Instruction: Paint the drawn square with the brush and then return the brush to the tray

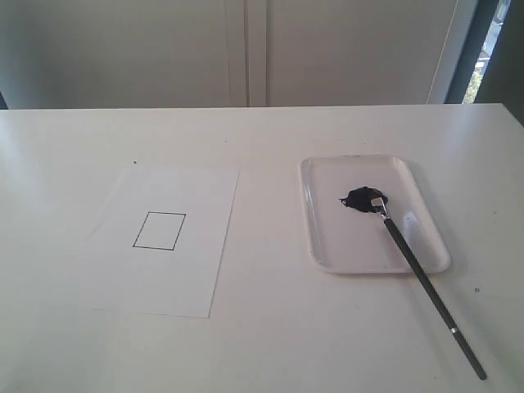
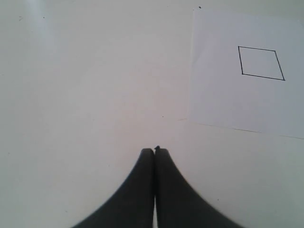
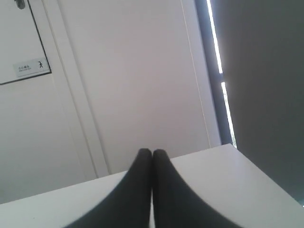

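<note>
The drawn square [image 1: 160, 230] is a blank black outline on a white paper sheet [image 1: 164, 237] at the table's left; the left wrist view shows the square [image 2: 261, 63] too. The glossy white tray [image 1: 426, 246] lies to the right with a black paint blob [image 1: 361, 198]. The brush [image 1: 422, 278] rests with its head in the blob and its black handle running over the tray's near rim onto the table. Neither arm appears in the exterior view. My left gripper [image 2: 154, 151] is shut and empty above bare table. My right gripper [image 3: 152, 153] is shut, empty, aimed toward the wall.
The white table [image 1: 270, 336] spreads around paper and tray. Behind its far edge stand pale wall panels [image 1: 246, 49]; a dark window frame [image 1: 479, 49] is at the right. The right wrist view shows a door with a small sign [image 3: 31, 68].
</note>
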Motion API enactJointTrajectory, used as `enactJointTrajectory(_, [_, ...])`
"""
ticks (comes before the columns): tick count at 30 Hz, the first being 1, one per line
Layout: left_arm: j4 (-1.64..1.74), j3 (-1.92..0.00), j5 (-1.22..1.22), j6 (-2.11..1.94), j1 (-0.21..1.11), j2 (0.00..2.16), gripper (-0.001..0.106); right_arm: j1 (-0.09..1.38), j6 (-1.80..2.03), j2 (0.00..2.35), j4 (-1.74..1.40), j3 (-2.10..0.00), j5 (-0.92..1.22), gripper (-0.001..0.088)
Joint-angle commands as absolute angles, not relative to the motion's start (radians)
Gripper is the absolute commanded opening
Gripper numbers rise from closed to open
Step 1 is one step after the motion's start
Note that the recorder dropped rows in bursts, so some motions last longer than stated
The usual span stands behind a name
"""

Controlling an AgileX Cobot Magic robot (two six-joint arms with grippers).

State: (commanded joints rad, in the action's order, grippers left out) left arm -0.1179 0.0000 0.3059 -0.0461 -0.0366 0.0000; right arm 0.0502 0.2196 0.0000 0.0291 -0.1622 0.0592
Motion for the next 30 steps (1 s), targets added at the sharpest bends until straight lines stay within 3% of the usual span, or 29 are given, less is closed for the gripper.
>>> enactJointTrajectory(21, [-0.118,0.0,0.306,-0.046,-0.037,0.0,0.0,0.05,0.158,0.0,0.025,-0.308,0.046,0.0])
enactJointTrajectory(30, [-0.118,0.0,0.306,-0.046,-0.037,0.0,0.0,0.05,0.086,0.127,0.025,-0.444,0.088,0.0])
